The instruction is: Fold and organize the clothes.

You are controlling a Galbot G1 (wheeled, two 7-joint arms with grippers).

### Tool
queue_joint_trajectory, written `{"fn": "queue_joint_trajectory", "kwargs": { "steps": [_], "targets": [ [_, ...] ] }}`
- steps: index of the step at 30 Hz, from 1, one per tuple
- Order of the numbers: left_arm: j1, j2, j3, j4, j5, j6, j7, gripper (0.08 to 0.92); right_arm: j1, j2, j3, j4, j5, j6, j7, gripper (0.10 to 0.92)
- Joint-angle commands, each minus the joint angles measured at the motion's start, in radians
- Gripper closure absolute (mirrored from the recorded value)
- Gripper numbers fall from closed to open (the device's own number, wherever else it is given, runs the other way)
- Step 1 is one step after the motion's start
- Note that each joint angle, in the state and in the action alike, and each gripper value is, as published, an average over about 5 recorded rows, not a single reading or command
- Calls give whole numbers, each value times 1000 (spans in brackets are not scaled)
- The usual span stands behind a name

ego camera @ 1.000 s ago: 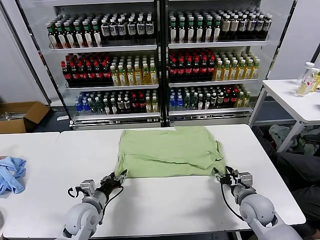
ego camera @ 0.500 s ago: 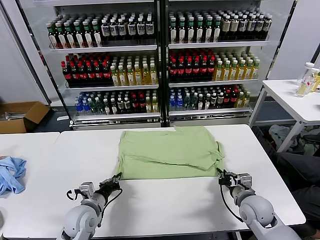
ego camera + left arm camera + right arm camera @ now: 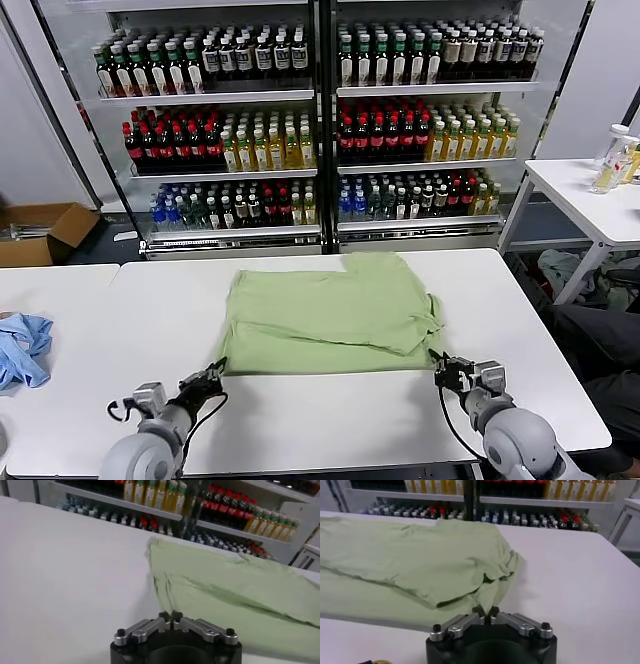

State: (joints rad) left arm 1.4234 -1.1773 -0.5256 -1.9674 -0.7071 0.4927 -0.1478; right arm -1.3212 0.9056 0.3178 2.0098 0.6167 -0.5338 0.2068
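Note:
The light green shirt (image 3: 330, 312) lies folded flat on the white table (image 3: 320, 415), plain side up; its collar, buttons and chest graphic are hidden. My left gripper (image 3: 216, 374) is shut on the shirt's near left corner, low over the table. My right gripper (image 3: 437, 364) is shut on the near right corner. In the left wrist view the gripper (image 3: 170, 615) pinches the edge of the shirt (image 3: 235, 587). In the right wrist view the gripper (image 3: 485, 612) pinches the cloth of the shirt (image 3: 415, 555).
A light blue garment (image 3: 22, 348) lies at the left table's edge. Drink coolers (image 3: 320, 120) full of bottles stand behind the table. A cardboard box (image 3: 40, 232) sits on the floor at left. A side table (image 3: 590, 200) with bottles stands at right.
Both grippers have drawn back toward me with the shirt's near corners, and the shirt has slid nearer to the table's front edge.

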Motion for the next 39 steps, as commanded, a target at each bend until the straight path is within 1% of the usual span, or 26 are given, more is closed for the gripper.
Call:
{"fn": "queue_joint_trajectory", "kwargs": {
  "steps": [1,6,15,18,23,25,28,31,34,37,39],
  "targets": [
    [279,2,-158,-175,15,8,-11,916,-169,-27,16,163,-28,0,4,887],
    [364,-10,-185,-236,71,34,-23,916,-233,-38,32,215,-61,-8,10,887],
    [452,-21,-188,-319,165,71,-17,914,-324,-34,60,308,-149,-32,20,887],
    [451,-26,-195,-348,174,69,-21,879,-328,-26,66,331,-161,-39,21,851],
    [380,-4,-212,-352,124,49,-41,739,-273,-13,63,316,-146,-22,37,709],
    [334,14,-212,-338,87,35,-51,687,-234,-13,59,295,-130,-10,43,657],
    [268,39,-197,-302,53,13,-68,600,-146,-16,44,248,-94,-5,51,553],
    [204,67,-169,-250,37,-5,-85,513,-32,-16,17,180,-58,-7,60,449],
    [129,99,-140,-188,21,-12,-101,418,98,-5,-29,96,-25,-13,71,362],
    [34,120,-109,-123,12,-5,-110,323,243,13,-96,2,-7,-24,73,278],
    [-35,130,-87,-79,11,1,-114,264,346,28,-144,-68,-3,-30,71,238]
  ]
}}
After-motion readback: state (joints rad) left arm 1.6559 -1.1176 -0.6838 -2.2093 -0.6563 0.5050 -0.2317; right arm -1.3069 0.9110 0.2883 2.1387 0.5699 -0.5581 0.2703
